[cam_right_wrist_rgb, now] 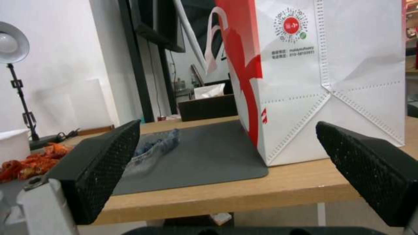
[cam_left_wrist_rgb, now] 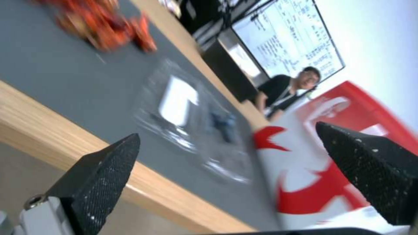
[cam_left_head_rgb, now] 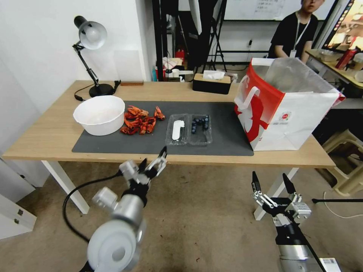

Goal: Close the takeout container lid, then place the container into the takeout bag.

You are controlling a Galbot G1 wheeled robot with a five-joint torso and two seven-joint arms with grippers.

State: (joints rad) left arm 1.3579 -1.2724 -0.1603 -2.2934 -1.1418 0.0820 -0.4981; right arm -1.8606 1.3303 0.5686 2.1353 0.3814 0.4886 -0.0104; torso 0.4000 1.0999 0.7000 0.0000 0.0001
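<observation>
The takeout container lies open flat on the grey mat, with dark blueberries in its right half. Its lid, clear with a white oblong label, is folded out to the left. The red-and-white takeout bag stands open at the table's right end, foil lining showing. My left gripper hovers open just off the table's front edge, in front of the lid. The left wrist view looks past its fingers at the container and bag. My right gripper is open, below the table edge in front of the bag.
A white bowl and a pile of red crayfish sit on the mat's left part. A desk lamp and a black tissue box stand at the back. Bare mat lies between container and bag.
</observation>
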